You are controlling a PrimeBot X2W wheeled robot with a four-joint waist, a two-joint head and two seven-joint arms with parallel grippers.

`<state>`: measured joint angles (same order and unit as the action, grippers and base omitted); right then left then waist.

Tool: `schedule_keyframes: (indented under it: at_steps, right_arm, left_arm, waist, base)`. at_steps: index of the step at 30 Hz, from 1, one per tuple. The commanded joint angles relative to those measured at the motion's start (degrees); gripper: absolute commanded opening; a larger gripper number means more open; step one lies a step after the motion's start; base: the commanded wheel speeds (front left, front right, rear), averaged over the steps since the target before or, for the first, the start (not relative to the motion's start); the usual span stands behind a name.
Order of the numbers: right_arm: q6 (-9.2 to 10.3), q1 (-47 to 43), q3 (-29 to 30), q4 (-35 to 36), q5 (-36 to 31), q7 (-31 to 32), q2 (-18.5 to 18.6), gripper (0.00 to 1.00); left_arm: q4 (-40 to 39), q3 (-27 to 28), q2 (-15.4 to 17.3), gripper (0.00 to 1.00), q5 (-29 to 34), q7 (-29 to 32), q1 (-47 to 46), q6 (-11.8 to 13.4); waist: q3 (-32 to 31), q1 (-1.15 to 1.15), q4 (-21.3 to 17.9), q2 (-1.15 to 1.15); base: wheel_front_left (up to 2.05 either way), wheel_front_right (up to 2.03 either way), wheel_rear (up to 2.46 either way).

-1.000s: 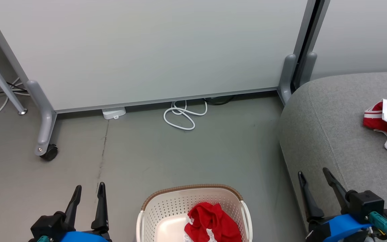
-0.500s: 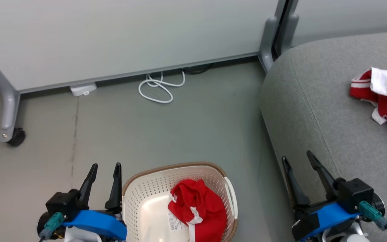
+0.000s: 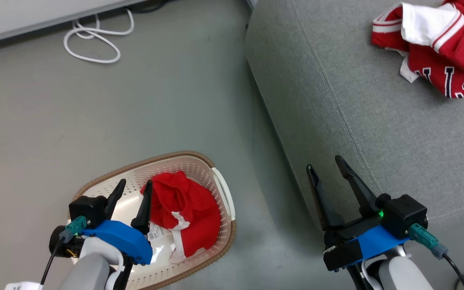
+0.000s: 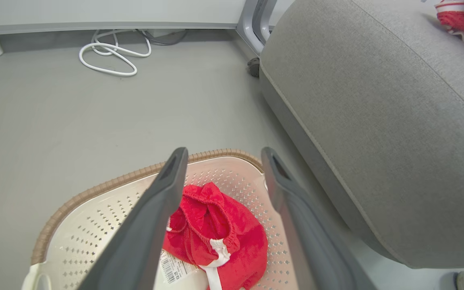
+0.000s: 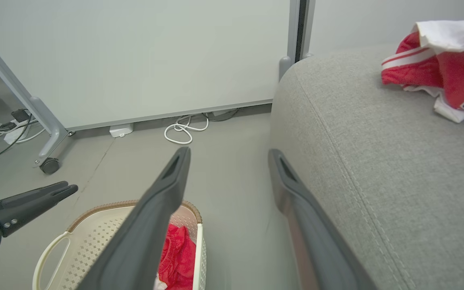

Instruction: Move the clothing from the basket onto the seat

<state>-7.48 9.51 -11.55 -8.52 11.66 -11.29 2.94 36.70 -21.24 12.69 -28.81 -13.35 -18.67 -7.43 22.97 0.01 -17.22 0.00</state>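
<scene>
Looking down in the head view, the left gripper (image 3: 134,184) hangs over the basket (image 3: 107,175) with its fingers spread and nothing between them. The right gripper (image 3: 324,163), likewise spread and empty, hovers by the near edge of the seat (image 3: 377,133). The basket holds one crumpled red garment (image 3: 183,209), heaped toward the seat side, and a paper label (image 3: 157,233) on its bare bottom. The lettered garment (image 3: 437,52) lies on the seat, well apart, so I judge one piece remains to move.

In the left wrist view, the open fingers frame the red garment (image 4: 224,237), with the label (image 4: 173,272) just beside it. A shallow pinch may catch only a loose fold or the hem. The cloth could then trail, snag on the woven rim (image 4: 107,183) and drag or tip the light basket. A pinch set too low may jam a fingertip in the perforations or take the label along.

In the right wrist view, the seat (image 5: 377,161) curves away close beside one finger, and the left gripper (image 5: 69,188) shows above the basket's rim (image 5: 95,213). A release too near that rounded edge may let the cloth slide to the floor. The two arms are also near enough to cross paths during the carry.
</scene>
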Motion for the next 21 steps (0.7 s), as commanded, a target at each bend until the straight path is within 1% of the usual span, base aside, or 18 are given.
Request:
schedule_keyframes:
  at_steps: [1, 3, 7, 10, 11, 17, 21]
  right_arm:
    - [-0.03, 1.3, -0.4, -0.5, 0.4, -0.8, -0.1, 1.0]
    - [-0.03, 2.5, -1.8, -0.6, 1.2, -1.4, -0.1, 1.0]
    - [-0.03, 3.8, -3.9, -0.7, 2.2, -2.4, -0.1, 1.0]
    - [-0.03, 5.3, -5.3, 0.0, 2.8, -3.0, -0.1, 1.0]
    - [-0.03, 5.3, -5.3, 0.0, 2.8, -3.0, -0.1, 1.0]
    - [-0.03, 7.0, -7.6, 0.3, 4.2, -3.6, -0.1, 1.0]
    - [-0.03, 7.5, -8.4, -0.1, 5.1, -3.9, -0.1, 1.0]
  left_arm:
    - [1.3, -1.0, 0.7, 1.0, -0.7, 0.2, -2.1, 0.0]
    - [3.2, -2.2, 1.6, 1.0, -1.7, 1.1, -4.2, 0.0]
    - [6.6, -4.5, 2.3, 1.0, -3.5, 2.5, -7.3, 0.0]
    - [8.6, -6.1, 3.4, 1.0, -3.8, 3.3, -10.2, 0.0]
    - [8.6, -6.1, 3.4, 1.0, -3.8, 3.3, -10.2, 0.0]
    - [11.6, -10.2, 5.2, 1.0, -2.5, 4.5, -15.4, 0.0]
    - [13.0, -12.8, 5.8, 1.0, -3.1, 5.9, -17.6, 0.0]
  waist:
    - [5.9, -0.01, -5.3, 0.0]
    - [8.9, -0.01, -6.8, 0.0]
    - [13.2, -0.01, -8.2, 0.0]
    - [17.1, -0.01, -9.2, 0.0]
    - [17.1, -0.01, -9.2, 0.0]
    - [22.9, -0.01, -10.1, 0.0]
    - [24.8, -0.01, -10.1, 0.0]
  base:
    - [0.0, 0.0, 0.0]
    - [0.0, 0.0, 0.0]
    - [0.0, 0.0, 0.0]
    - [0.0, 0.0, 0.0]
    - [0.0, 0.0, 0.0]
    - [0.0, 0.0, 0.0]
    - [0.0, 0.0, 0.0]
